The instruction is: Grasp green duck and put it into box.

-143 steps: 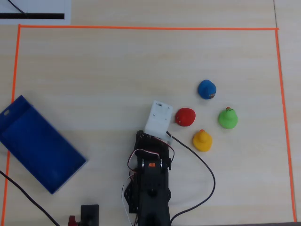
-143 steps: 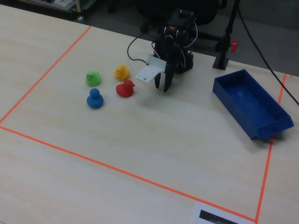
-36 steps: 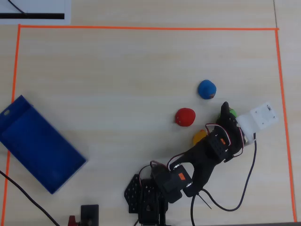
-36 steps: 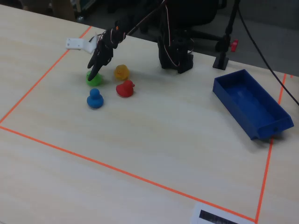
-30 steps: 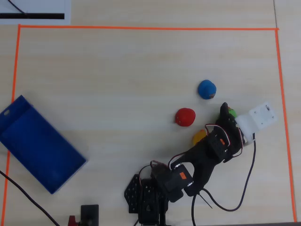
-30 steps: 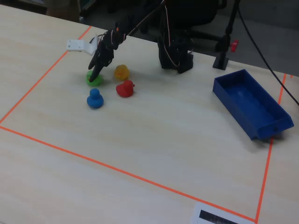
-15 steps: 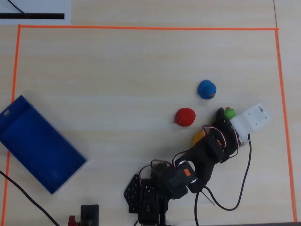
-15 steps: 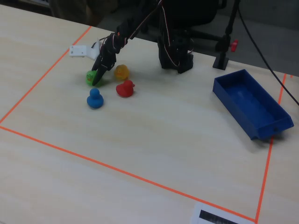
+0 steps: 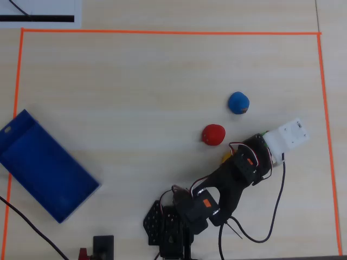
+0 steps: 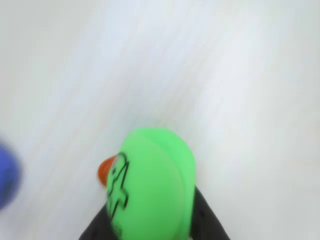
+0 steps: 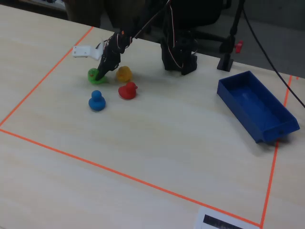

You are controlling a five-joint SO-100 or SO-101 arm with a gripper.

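The green duck [image 10: 155,185] with an orange beak fills the lower middle of the wrist view, held between two black fingers [image 10: 205,217]. My gripper [image 10: 150,222] is shut on it. In the fixed view the gripper [image 11: 101,74] reaches down onto the green duck [image 11: 95,76] at the table's far left, low at the table surface. In the overhead view only a green sliver [image 9: 263,133] shows beside the wrist. The blue box [image 9: 59,149] lies at the left in the overhead view and at the right in the fixed view [image 11: 248,102].
A red duck [image 9: 213,134], a blue duck [image 9: 238,103] and a yellow duck [image 11: 124,73] sit close to the gripper. Orange tape [image 9: 162,32] frames the work area. The arm base [image 11: 178,55] stands at the far edge in the fixed view.
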